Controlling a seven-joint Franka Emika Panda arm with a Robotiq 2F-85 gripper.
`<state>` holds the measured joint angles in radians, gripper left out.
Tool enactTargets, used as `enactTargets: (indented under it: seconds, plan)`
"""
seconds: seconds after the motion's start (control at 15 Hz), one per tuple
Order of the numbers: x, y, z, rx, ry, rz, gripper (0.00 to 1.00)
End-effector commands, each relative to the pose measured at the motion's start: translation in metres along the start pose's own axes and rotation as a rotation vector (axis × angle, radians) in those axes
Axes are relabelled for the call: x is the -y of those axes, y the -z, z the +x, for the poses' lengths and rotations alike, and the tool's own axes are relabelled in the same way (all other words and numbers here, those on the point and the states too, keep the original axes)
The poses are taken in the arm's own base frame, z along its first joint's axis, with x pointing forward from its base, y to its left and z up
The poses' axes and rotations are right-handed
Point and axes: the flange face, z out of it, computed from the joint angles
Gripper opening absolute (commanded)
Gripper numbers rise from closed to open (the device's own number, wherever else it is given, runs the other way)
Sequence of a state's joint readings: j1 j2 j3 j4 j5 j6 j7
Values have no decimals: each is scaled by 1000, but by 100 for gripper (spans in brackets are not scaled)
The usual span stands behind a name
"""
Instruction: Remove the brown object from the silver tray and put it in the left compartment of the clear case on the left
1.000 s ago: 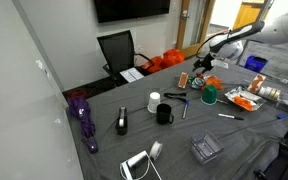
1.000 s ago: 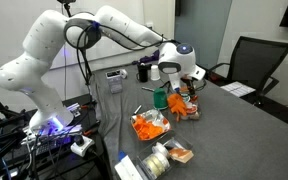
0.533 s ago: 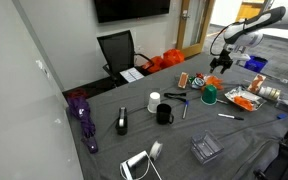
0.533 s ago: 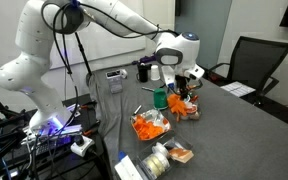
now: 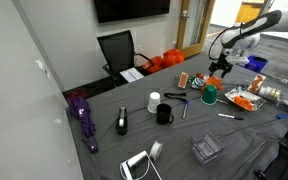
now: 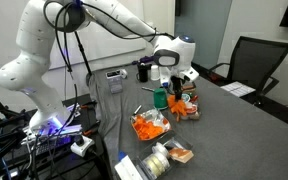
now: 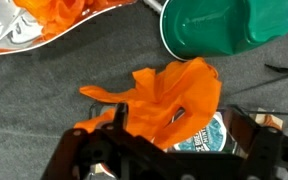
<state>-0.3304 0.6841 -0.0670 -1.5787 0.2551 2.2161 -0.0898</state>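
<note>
Tool (image 5: 217, 70) hovered open, jaws wide (nothing gripped). Brown object (image 5: 183, 79) stood on tabletop (image 5: 104, 105) at tool's 9 o'clock. Best bet: slide over, centre jaws, drop straight down.

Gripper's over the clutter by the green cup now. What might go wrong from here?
The open gripper hangs over a crumpled orange rubber glove, so closing may grab that instead of the brown block. The green cup sits close beside it and may get knocked on descent.
</note>
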Motion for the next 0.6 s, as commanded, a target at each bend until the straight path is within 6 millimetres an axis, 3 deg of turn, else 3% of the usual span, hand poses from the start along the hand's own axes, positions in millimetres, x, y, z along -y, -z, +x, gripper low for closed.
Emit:
enactTargets:
  seconds: [0.0, 0.13, 0.2, 0.33, 0.53]
  plan:
    - [9, -20, 1, -55, -50, 11, 100]
    - [12, -29, 4, -101, -65, -5, 100]
    - [13, -34, 6, -117, -56, -18, 75]
    - [13, -41, 6, -109, -59, -49, 68]
    - [11, -45, 2, -87, -49, -79, 45]
